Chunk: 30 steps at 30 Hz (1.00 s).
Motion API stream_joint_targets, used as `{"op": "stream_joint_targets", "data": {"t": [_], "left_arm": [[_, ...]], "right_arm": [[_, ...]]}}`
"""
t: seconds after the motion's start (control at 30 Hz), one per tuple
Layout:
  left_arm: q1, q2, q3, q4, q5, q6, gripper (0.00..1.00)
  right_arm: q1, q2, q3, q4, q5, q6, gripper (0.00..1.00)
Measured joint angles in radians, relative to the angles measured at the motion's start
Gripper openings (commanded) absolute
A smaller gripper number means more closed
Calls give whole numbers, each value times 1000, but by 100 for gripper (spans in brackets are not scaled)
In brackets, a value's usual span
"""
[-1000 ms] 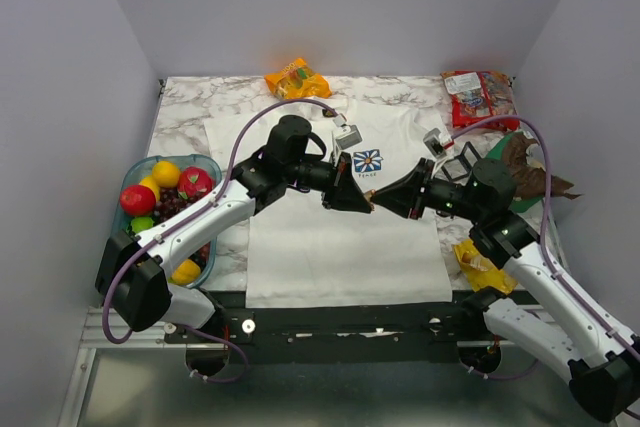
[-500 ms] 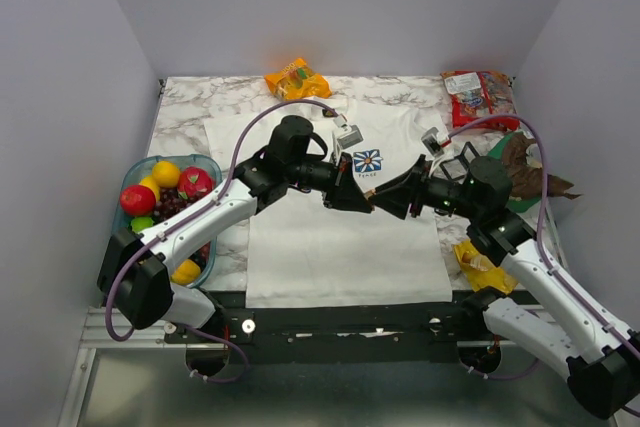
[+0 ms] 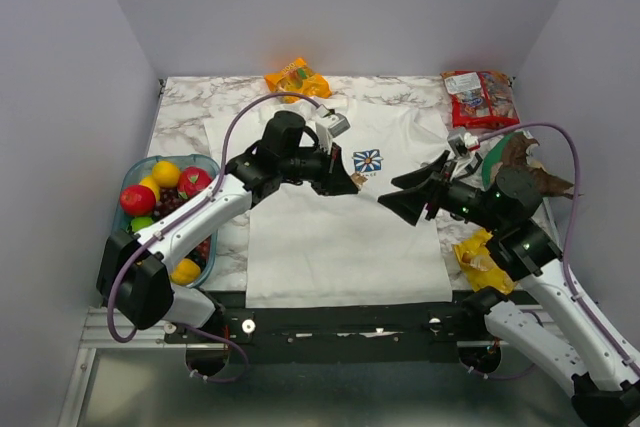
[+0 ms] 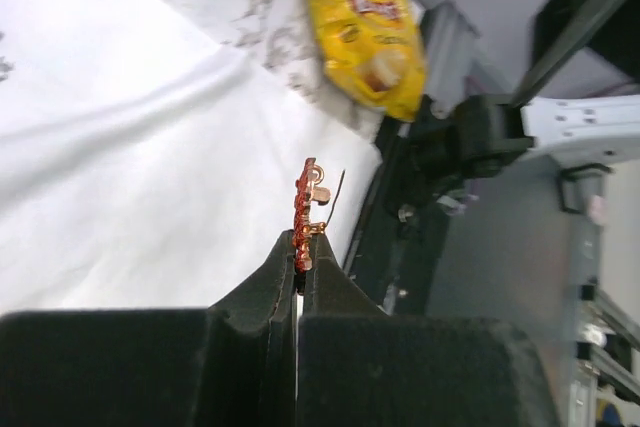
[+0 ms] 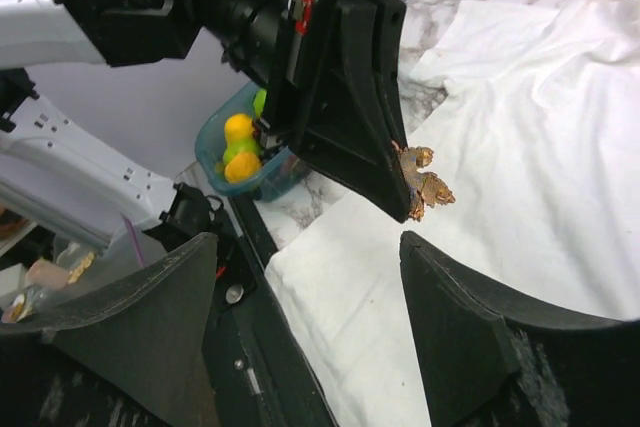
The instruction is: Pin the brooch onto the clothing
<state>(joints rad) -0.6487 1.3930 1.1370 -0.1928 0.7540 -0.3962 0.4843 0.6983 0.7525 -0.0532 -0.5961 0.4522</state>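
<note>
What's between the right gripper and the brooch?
Nothing; the right wrist view shows only bare shirt below the gap from right gripper to brooch, held by the left gripper.

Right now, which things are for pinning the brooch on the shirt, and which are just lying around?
For the job: brooch, pinched in the left gripper; white T-shirt; right gripper, open beside it.
Just lying about: fruit tub; orange snack bag; red snack bag; yellow packet.

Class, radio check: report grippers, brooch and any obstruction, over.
Left gripper jaws shut on brooch, over T-shirt. Right gripper jaws open, empty. Brooch not yet pinned; no obstruction seen.
</note>
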Motion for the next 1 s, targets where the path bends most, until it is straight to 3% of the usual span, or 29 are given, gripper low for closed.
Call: {"op": "stream_joint_targets", "data": {"t": [0.4,0.6,0.8,1.0], "left_arm": [[-8,-90,41,-190,-480,219,0],[-8,-107,51,-223,-690,307,0],[41,-82,51,-256,-797,350,0],[119,-41,51,-264,-838,362,0]], "right_arm": [[11,117,88,-312,394,106,76],[157,248,148,-447,582,159,76],[278,446,280,-470,747,166,83],[224,673,354,-472,837,134,83]]}}
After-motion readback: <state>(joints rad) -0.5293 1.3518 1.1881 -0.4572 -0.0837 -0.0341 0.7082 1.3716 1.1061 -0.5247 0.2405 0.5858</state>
